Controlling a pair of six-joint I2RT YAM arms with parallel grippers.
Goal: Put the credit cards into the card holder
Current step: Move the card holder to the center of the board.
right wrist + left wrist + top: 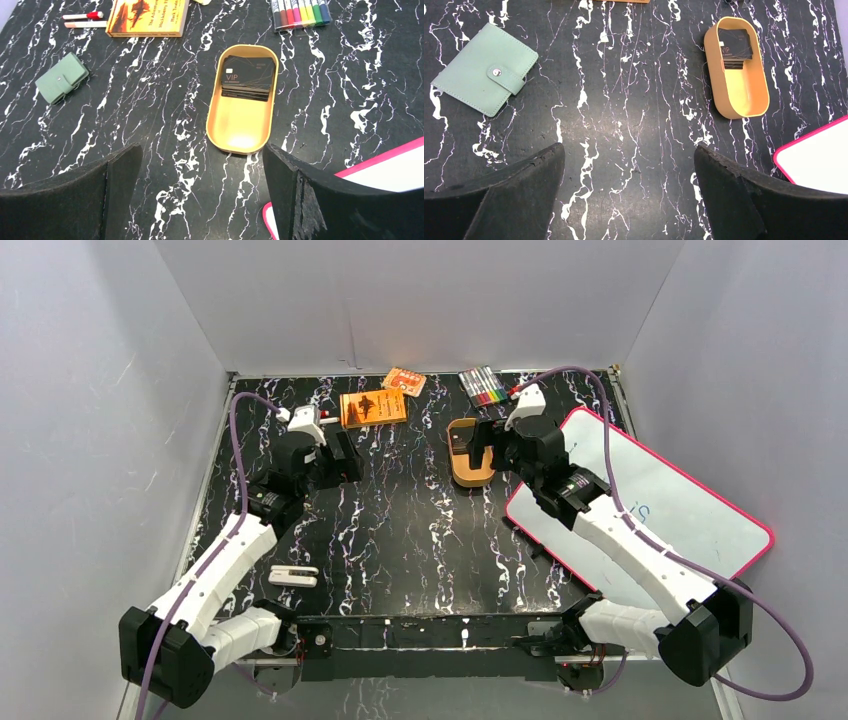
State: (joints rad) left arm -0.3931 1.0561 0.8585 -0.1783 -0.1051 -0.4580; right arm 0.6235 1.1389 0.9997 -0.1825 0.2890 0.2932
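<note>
Tabletop [400, 540]: a hard, flat black slab with white marble veining.

Whiteboard [660, 510]: glossy with a pink frame, lying at the right edge. I judge it idle for this job.

Left gripper [628, 155] and right gripper [201, 150]: both have their jaws spread wide and hold nothing. Each hangs above the tabletop, I think to survey its target.

Golden oval tin [240, 125]: it has a smooth rigid wall and sits near the far edge, right of centre. It serves to corral the cards.

Card holder [484, 70]: sage-green, stitched and roughly square, with its snap tab fastened. It lies flat toward the far left, well apart from the tin.

Credit cards [248, 76]: a thin dark stack at the tin's far end, with the top card marked VIP.
</note>
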